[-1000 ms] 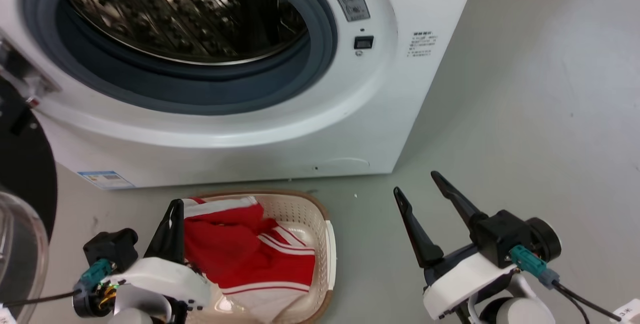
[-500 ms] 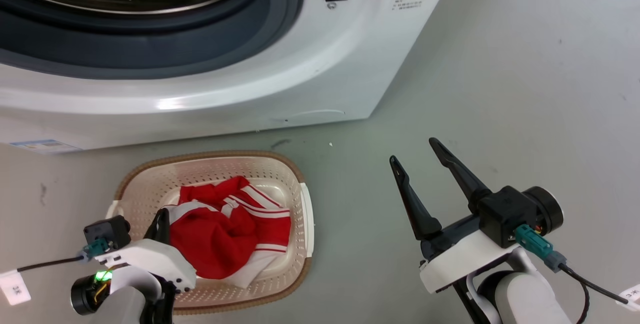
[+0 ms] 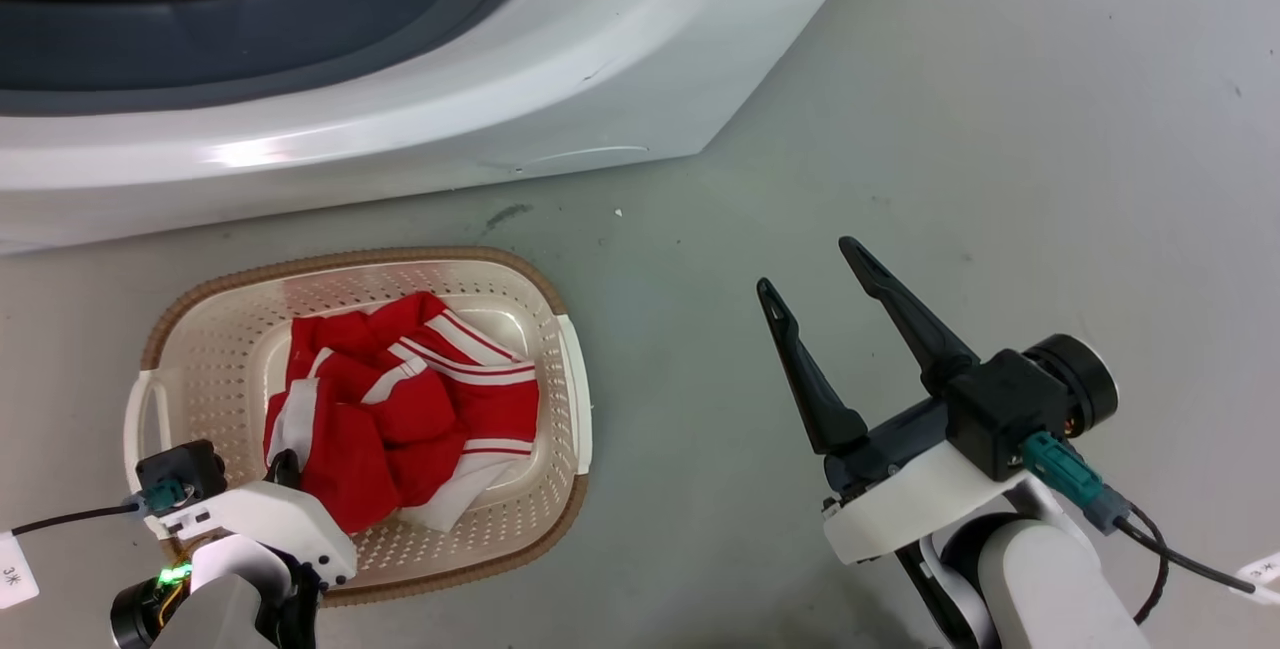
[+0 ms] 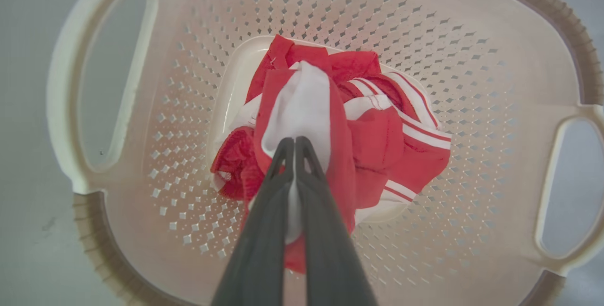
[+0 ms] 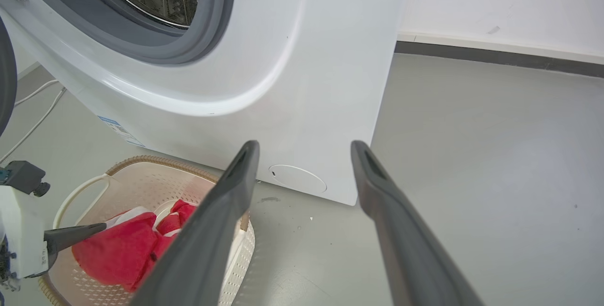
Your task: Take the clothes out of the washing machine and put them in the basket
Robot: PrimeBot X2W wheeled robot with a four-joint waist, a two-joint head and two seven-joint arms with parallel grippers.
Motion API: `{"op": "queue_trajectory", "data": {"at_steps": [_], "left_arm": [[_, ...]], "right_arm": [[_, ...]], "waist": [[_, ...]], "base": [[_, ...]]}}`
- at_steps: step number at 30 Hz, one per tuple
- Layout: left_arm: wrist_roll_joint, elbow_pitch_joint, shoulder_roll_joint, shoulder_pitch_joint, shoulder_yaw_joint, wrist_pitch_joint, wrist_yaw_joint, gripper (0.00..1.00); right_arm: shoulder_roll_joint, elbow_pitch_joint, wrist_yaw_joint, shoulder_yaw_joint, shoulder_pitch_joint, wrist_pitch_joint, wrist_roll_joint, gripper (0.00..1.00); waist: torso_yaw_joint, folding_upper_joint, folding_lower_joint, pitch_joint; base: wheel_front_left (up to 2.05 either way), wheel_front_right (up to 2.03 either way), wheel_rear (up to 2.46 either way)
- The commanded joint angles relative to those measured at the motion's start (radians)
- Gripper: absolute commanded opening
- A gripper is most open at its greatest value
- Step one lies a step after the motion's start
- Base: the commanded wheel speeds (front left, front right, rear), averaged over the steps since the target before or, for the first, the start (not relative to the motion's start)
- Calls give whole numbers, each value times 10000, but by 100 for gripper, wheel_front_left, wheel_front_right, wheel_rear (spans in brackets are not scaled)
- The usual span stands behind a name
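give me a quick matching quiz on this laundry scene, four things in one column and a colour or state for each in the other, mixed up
Column A
1. left gripper
2. right gripper
3. basket
4. washing machine

Column B
a. cream with a brown rim
b. jaws shut on the clothes
c. jaws apart, holding nothing
d. white with a grey-ringed porthole

Pairs: 1-b, 2-c, 3-a, 4-d
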State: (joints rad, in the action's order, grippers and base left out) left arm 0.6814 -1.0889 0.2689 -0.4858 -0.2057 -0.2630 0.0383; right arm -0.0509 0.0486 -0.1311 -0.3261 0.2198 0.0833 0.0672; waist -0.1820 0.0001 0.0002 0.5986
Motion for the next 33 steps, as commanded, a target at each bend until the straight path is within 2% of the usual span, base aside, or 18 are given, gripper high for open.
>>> {"op": "queue_trajectory", "data": {"at_steps": [1,2,3,4,5,6,14,22,33], "left_arm": [[-37,-198,-81,-135,81,-21,45,0],[-93,-317,-75,-189,115,-21,78,0],[-123,-457,-69,-252,138,-22,115,30],[-131,-569,-77,-313,184,-22,125,53],[-181,-617,-88,-372,219,-22,149,95],[-204,-740,-111,-394,217,-22,195,100],[-56,-1575,-262,-381,320,-22,577,100],[244,-1923,-487,373,300,584,764,100],[42,-1833,-581,1049,-125,245,894,100]], "right_arm": [[15,31,7,-29,135,32,-102,100],[15,29,7,-34,143,35,-94,100],[15,45,7,-33,164,40,-82,100],[15,41,7,-30,171,36,-87,100],[15,37,7,-14,170,28,-107,100],[15,30,7,4,169,10,-126,100],[15,-109,7,-27,205,-58,-219,100],[14,-515,7,23,-320,-63,33,100],[14,-848,7,366,-1321,-286,152,100]], "waist": [[-78,-1,-2,150],[-77,-1,-2,193],[-78,-1,-2,231],[-75,-1,-2,248],[-63,-1,-2,254],[-50,-1,-2,266],[121,-1,-2,-371],[285,-1,-2,-2036],[957,-1,-2,-4204]], "base": [[0,0,0],[0,0,0],[0,0,0],[0,0,0],[0,0,0],[0,0,0],[0,0,0],[0,0,0],[0,0,0]]}}
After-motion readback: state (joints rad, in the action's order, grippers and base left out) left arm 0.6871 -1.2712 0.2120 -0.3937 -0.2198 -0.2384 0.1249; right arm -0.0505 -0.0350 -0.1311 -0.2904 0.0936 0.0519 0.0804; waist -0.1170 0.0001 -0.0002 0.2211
